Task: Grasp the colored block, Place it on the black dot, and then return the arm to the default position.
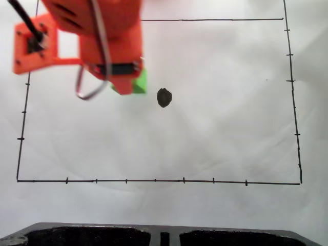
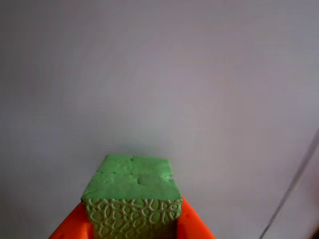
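One green colored block (image 2: 132,199) sits clamped between the orange jaws in the wrist view, nearest the lens. Fixed view: block (image 1: 139,82) pokes out under the arm (image 1: 97,36), left of the black dot (image 1: 164,97) and slightly farther. Dot lies right and a touch nearer; carry goes that way over white paper (image 1: 225,118).

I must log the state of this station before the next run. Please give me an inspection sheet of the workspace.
Surface: white paper with a hand-drawn black border and ticks.
Job's things: green block held in the end effector, left of the black dot in the fixed view, not on it.
Clutter: nothing seen.
Grippers: end effector shut on the block, orange fingers on both sides.
Cables: black cable and grey looped wire on the arm.
Surroundings: dark object at bottom edge.
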